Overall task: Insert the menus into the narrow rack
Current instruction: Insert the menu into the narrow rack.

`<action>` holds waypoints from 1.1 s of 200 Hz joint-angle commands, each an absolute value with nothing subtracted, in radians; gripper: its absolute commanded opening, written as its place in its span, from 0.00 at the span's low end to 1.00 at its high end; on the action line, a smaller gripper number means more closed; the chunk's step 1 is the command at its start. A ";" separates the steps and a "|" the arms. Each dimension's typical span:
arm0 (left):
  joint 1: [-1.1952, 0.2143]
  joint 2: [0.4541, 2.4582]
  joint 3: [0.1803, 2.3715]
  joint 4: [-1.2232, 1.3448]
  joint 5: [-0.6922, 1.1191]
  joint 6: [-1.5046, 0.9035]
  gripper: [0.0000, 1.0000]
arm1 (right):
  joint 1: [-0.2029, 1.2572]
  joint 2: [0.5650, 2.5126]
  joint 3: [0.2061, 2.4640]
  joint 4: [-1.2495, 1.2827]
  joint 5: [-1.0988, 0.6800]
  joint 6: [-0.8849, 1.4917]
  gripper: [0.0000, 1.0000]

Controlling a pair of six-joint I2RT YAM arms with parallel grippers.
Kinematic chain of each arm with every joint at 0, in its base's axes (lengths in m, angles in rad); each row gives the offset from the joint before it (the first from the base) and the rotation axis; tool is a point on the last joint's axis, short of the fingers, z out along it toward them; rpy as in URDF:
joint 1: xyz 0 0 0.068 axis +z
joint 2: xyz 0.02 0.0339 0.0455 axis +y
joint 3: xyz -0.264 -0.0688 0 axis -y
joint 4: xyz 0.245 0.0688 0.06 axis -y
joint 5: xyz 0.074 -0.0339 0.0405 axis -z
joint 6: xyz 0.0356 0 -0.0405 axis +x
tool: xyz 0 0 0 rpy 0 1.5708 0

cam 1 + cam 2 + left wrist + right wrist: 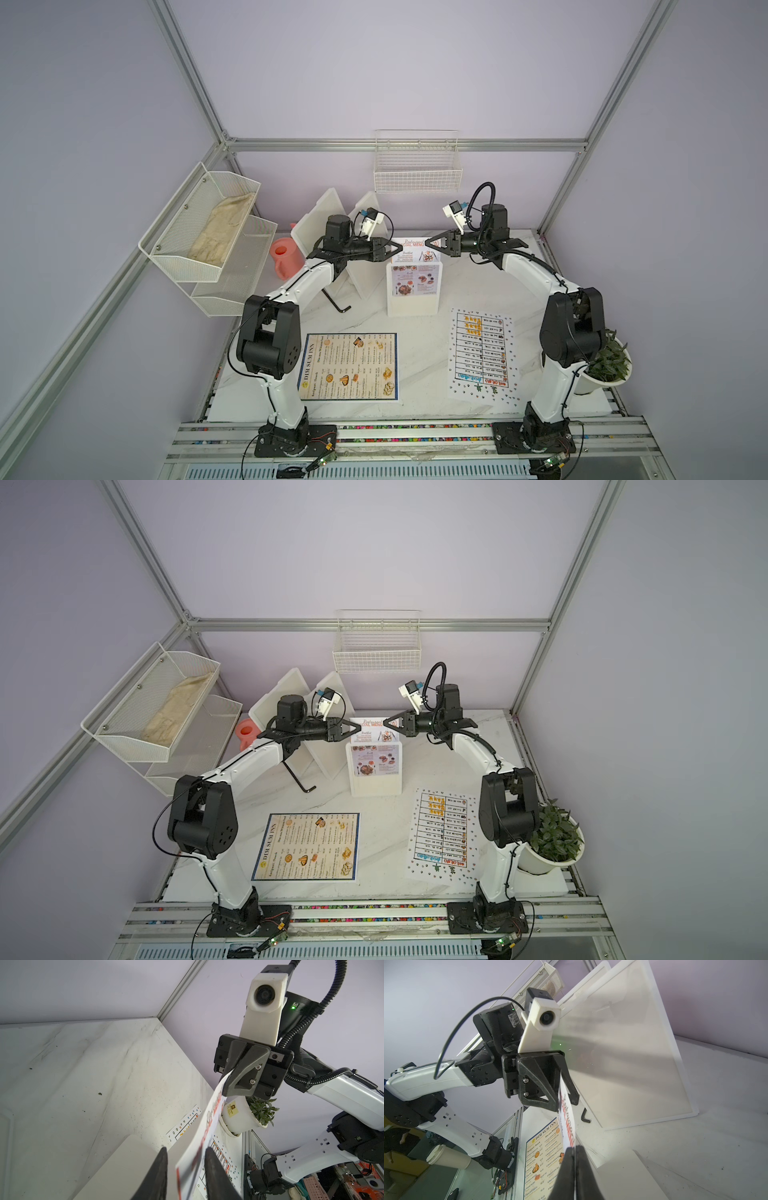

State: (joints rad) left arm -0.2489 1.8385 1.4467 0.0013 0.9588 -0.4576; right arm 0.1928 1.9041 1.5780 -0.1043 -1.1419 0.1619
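**Top views (stereo pair):** mounted high over the robot's base end, tilted steeply down across the whole surface [419,353] to the far wall [415,83]; distant, wide, near-identical coverage.

**Left wrist view:** close behind left claw [186,1150], looking along it toward right claw [225,1081].

**Right wrist view:** close behind its own claw, facing back the opposite way.

**Shared by both wrist views:** Special Menu card [203,1130], surface.

"DIM SUM INN" on bordered menu [348,366], "MENU" on card [415,254]
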 commanded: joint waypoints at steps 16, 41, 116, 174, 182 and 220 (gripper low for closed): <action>-0.250 1.763 1.423 0.048 0.959 -0.453 0.26 | 0.200 1.905 1.585 -0.086 -1.125 0.154 0.17; -0.250 1.766 1.423 0.049 0.961 -0.455 0.24 | 0.200 1.892 1.589 -0.111 -1.060 0.154 0.31; -0.262 1.729 1.417 0.065 0.974 -0.468 0.24 | 0.227 1.800 1.645 -0.251 -0.651 0.181 0.37; -0.274 1.712 1.389 0.074 0.973 -0.471 0.24 | 0.346 1.860 1.862 -0.517 -0.411 0.156 0.37; -0.275 1.708 1.386 0.075 0.972 -0.471 0.24 | 0.362 1.871 1.890 -0.546 -0.387 0.154 0.37; -0.274 1.700 1.361 0.088 0.960 -0.471 0.24 | 0.417 1.910 1.994 -0.662 -0.324 0.143 0.36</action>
State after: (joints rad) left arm -0.2714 1.7554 1.3914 0.0437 0.9604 -0.4629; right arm 0.3950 1.8736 1.9388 -0.5198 -0.4110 0.1696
